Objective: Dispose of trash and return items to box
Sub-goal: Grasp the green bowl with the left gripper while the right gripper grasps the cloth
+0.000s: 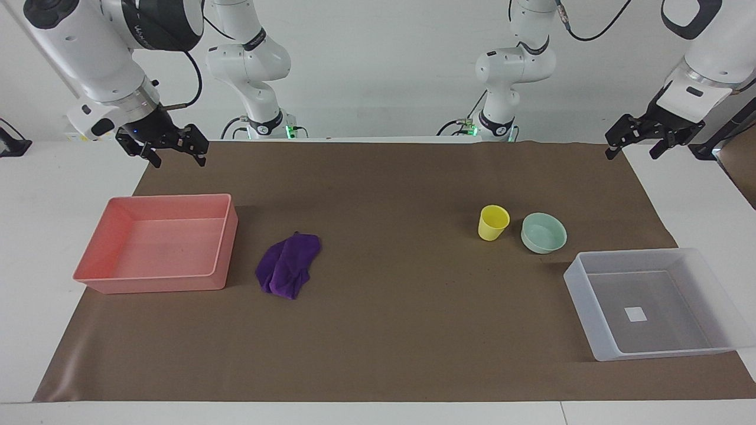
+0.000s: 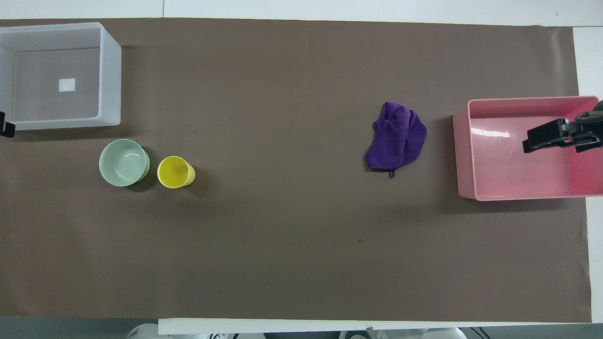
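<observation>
The purple cloth wad (image 1: 289,264) lies on the brown mat beside the pink tray; it also shows in the overhead view (image 2: 396,136). The yellow cup (image 1: 492,222) (image 2: 175,172) stands upright next to the mint-green bowl (image 1: 543,232) (image 2: 124,162). Both sit just nearer to the robots than the translucent box (image 1: 596,336) (image 2: 110,75), which is empty but for its white label. My right gripper (image 1: 177,160) (image 2: 563,141) is open and empty, raised over the pink tray's end. My left gripper (image 1: 631,156) is open and empty, raised by the translucent box's outer end.
The pink tray (image 1: 221,248) (image 2: 464,155) is empty at the right arm's end of the table. The brown mat (image 1: 390,307) covers the table, with white table surface around it.
</observation>
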`<state>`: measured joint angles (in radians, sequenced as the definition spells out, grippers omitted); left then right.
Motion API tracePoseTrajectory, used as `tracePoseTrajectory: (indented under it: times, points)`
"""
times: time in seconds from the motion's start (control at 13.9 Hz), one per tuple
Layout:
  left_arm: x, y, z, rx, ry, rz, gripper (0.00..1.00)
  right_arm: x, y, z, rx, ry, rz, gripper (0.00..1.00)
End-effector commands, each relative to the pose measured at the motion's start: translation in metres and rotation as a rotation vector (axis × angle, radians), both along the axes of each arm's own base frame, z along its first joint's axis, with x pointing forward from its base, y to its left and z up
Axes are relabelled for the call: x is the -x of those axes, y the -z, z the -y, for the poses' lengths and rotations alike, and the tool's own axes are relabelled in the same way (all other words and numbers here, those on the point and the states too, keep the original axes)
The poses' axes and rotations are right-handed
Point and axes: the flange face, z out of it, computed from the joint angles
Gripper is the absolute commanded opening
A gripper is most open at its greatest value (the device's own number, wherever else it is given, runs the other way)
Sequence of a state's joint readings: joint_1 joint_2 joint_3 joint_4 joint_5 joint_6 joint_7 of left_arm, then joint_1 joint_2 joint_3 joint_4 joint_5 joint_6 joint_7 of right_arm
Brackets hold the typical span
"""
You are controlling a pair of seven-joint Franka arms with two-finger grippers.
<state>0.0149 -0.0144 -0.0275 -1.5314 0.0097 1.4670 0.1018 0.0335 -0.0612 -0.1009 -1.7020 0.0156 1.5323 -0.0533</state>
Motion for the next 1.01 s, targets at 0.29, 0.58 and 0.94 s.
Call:
tracePoseTrajectory:
  times: [0.29, 0.58, 0.94]
  points:
    - [0.001, -0.006, 0.001, 0.01, 0.015, 0.01, 1.0, 0.004, -0.001, 0.005, -0.014, 0.012, 0.026, 1.0]
    - [0.004, 0.005, 0.0, 0.009, 0.013, 0.016, 1.0, -0.012, 0.018, -0.023, -0.037, -0.027, 0.097, 1.0]
    - [0.006, 0.012, -0.003, 0.008, 0.007, 0.031, 1.0, -0.067, 0.091, -0.106, -0.066, -0.12, 0.156, 1.0]
